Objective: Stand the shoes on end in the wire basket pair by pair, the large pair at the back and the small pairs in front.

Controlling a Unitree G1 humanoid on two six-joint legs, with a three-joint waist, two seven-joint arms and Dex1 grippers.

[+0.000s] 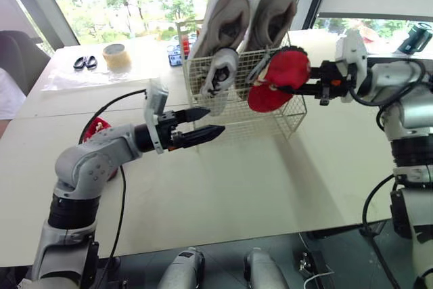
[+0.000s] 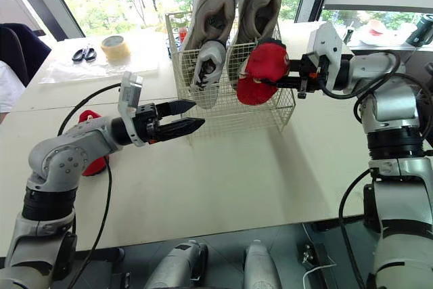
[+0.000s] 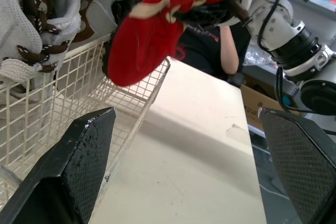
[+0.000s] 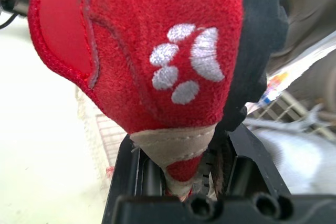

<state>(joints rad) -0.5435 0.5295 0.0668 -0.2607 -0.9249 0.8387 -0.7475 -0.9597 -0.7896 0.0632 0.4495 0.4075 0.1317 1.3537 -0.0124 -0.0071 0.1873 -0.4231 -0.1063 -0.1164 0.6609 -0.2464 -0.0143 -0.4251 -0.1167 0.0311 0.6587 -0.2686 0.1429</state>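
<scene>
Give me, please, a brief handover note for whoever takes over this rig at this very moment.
Left gripper: open and empty, hovering just in front of the wire basket.
Right gripper: shut on a red shoe, over the basket's front right corner.
Done: large pair stands on end at the back; a small white shoe stands front left; I cannot make out its partner.
Left: set this shoe in, then fetch the other red shoe from the table by the left arm.

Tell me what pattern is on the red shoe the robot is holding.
A white paw print on the red shoe, clearest in the right wrist view.
</scene>
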